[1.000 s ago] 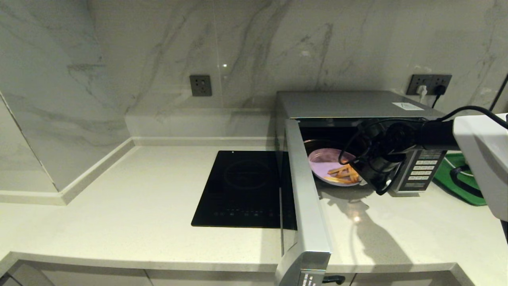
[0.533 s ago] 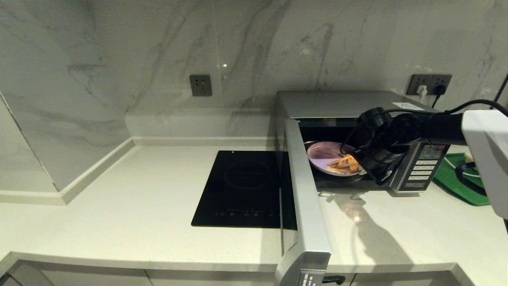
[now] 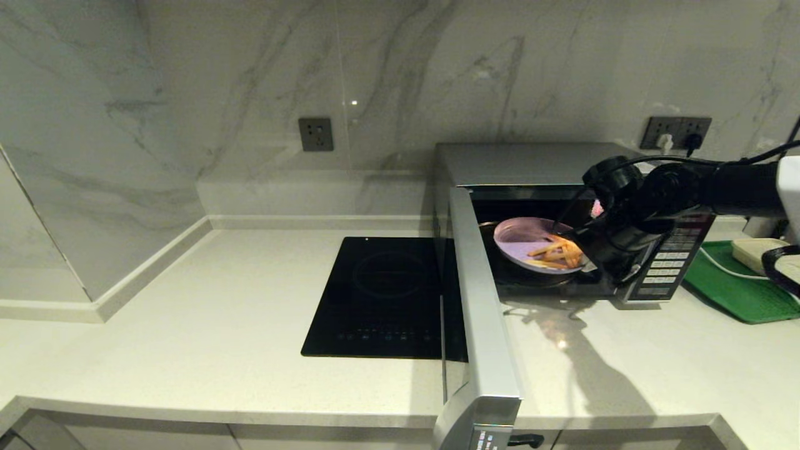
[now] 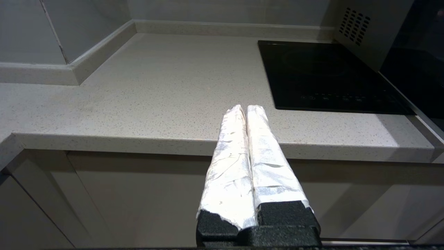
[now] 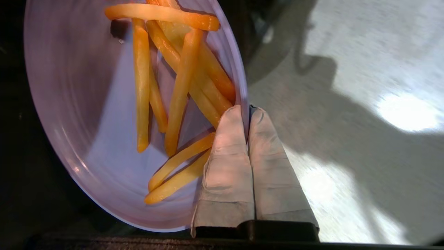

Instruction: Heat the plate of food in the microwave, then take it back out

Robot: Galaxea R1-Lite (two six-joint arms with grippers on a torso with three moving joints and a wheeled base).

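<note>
Tabletop (image 3: 187, 325) edge nearest the robot: the left end effector (image 4: 245, 111) hangs just outside it, at the front edge, its taped fingers pressed together on nothing. The microwave (image 3: 537, 164) door (image 3: 481, 312) stands swung open, reaching out past the front edge, with the cooktop (image 3: 381, 297) flat just to its left.

Farther back, at the right rear of the tabletop, the right end effector (image 5: 247, 110) is clamped narrow on the near rim of the plate (image 3: 522, 240), one finger above the rim and one below. The fries (image 3: 556, 253) lie bunched against that gripped side.

Against a second ago, the plate has gone from sitting low inside the cavity to being raised and tilted above the turntable. The right arm has lifted and shifted rightward with it, uncovering more of the green tray (image 3: 731, 294) at the right edge.
</note>
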